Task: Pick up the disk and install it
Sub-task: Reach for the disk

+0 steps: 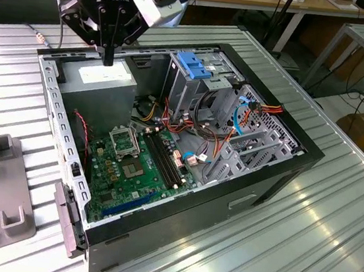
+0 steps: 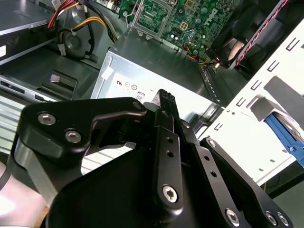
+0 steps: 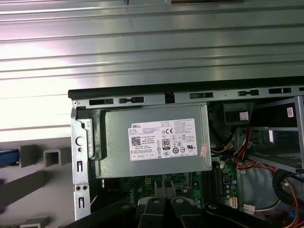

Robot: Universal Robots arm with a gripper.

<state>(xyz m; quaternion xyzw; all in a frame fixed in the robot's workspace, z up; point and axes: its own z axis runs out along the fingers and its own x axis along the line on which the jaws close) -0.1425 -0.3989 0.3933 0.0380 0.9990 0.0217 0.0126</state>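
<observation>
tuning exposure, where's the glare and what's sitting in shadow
Exterior view: bright glare streaks on the ribbed table, case interior shadowed below the power supply. First wrist view: the table washes out white, the power supply label stays legible. Second wrist view: the tool looks dark against the paler power supply.

Open computer case (green motherboard inside) on ribbed table.

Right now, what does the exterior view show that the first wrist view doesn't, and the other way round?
The exterior view adds the blue handle on the metal cage and the black outer wall of the computer case. The first wrist view adds the white label square-on, plus a blue piece beside a grey holder outside the case. Both share the grey box and the shut gripper poised over it.
</observation>
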